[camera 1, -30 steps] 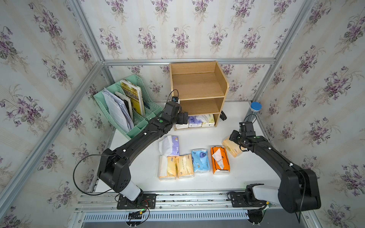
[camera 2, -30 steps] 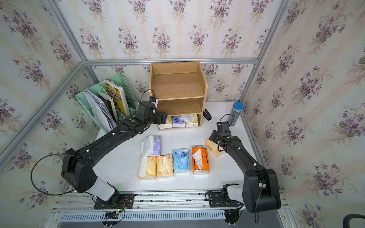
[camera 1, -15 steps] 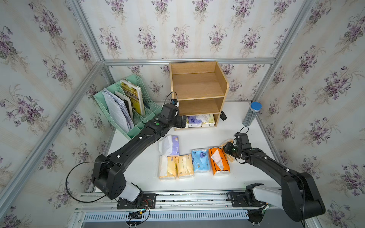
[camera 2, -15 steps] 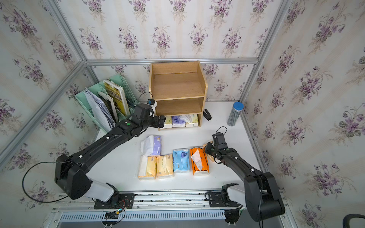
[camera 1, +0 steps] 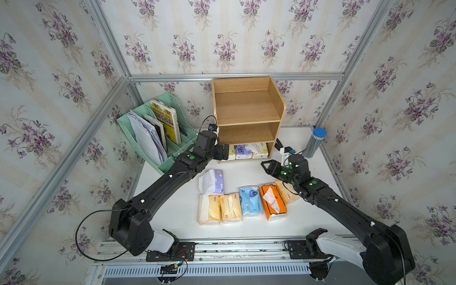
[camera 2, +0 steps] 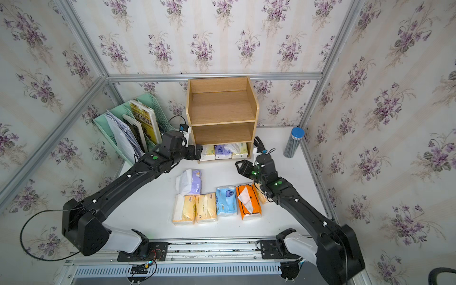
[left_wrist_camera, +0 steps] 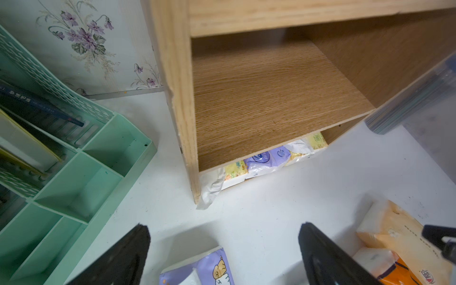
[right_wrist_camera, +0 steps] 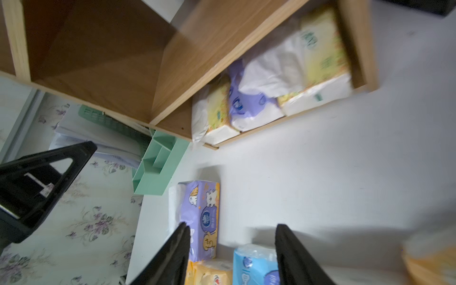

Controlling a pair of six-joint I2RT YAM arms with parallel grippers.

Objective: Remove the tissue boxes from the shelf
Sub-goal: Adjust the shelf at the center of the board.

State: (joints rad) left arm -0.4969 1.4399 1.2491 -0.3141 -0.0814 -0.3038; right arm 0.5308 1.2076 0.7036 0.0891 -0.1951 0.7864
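Right claw [camera 1: 266,167] left peach pack [camera 1: 287,196], apart, empty; left claw [camera 1: 225,153] apart at shelf [camera 1: 246,108], green rack [camera 1: 170,164] beside.

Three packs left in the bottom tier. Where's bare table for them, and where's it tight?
Bare: the table strip between shelf front and blue pack, right of the purple pack; also the near strip between pack row and rail. Tight: the bottom tier's mouth, where the left gripper sits.
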